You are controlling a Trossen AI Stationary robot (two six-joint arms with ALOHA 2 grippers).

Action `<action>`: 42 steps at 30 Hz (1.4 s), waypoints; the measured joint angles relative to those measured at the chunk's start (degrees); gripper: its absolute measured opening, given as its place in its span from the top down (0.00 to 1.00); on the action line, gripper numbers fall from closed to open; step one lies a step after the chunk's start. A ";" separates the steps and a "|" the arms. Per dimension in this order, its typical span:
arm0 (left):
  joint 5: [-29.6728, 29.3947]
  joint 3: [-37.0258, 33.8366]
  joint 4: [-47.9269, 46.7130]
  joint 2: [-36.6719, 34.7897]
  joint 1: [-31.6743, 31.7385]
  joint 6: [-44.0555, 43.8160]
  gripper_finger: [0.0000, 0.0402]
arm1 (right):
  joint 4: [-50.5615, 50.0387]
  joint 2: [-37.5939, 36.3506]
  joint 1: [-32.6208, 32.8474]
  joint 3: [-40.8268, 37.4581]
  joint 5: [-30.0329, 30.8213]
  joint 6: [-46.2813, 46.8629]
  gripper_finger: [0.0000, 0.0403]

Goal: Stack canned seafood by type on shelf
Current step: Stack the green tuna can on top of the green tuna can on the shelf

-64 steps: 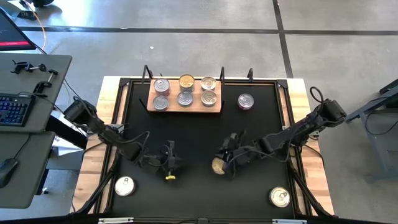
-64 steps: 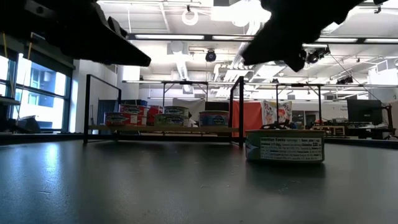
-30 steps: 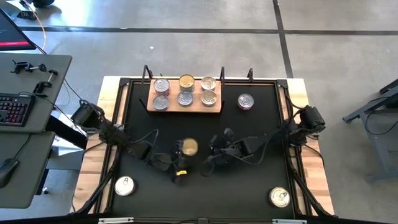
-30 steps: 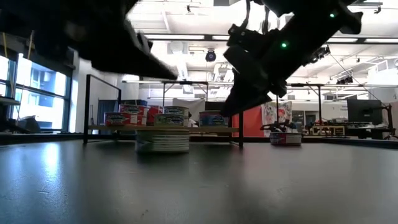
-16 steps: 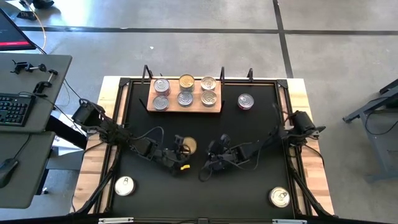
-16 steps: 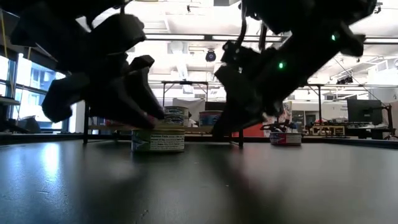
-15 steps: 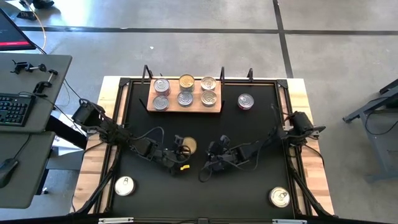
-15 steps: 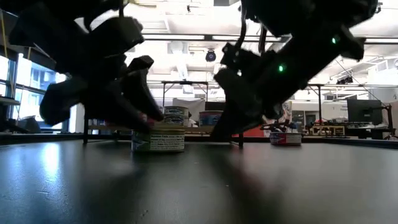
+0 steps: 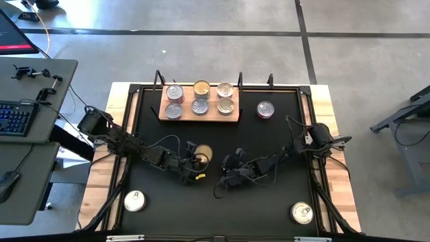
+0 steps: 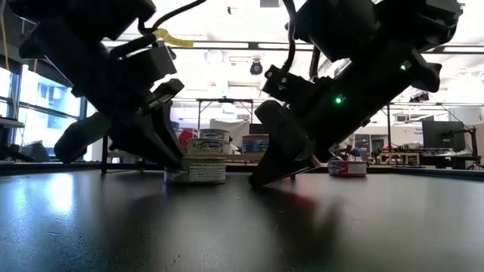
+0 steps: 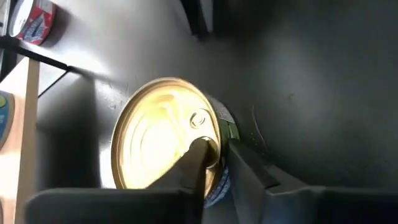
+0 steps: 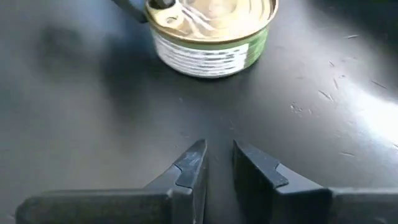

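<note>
Take the light wooden shelf slab [image 9: 199, 107] as your landmark at the far edge of the black table mat [image 9: 269, 141]; it carries six round tins with shiny lids [image 9: 199, 106] in two rows of three, and a red-sided tin [image 9: 265, 109] sits on the mat just to the right of it; you have bare mat between the shelf and the arms.

Nearer you than the shelf, around mid-mat, stands the gold-lidded flat round tin with a green label [image 9: 203, 156]; your left gripper [image 9: 193, 160] is on it; the left wrist view shows what the overhead hides, one finger [image 11: 196, 163] lying across the lid by the pull tab and the other down the tin's side, nipping the rim in a narrow grip.

Your right gripper [image 9: 225, 176] rests low on the mat just right of that tin; its wrist view shows the fingers [image 12: 189, 165] nearly together with only a slit between them, holding nothing, the tin [image 12: 212, 31] ahead and apart.

Two silver-lidded tins lie far from the shelf at the near corners, left [image 9: 134, 200] and right [image 9: 302, 212].
</note>
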 joint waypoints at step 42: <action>-28.48 6.70 -2.88 -0.44 -10.43 1.65 1.00 | 7.77 0.04 1.28 0.02 -0.27 -7.66 0.83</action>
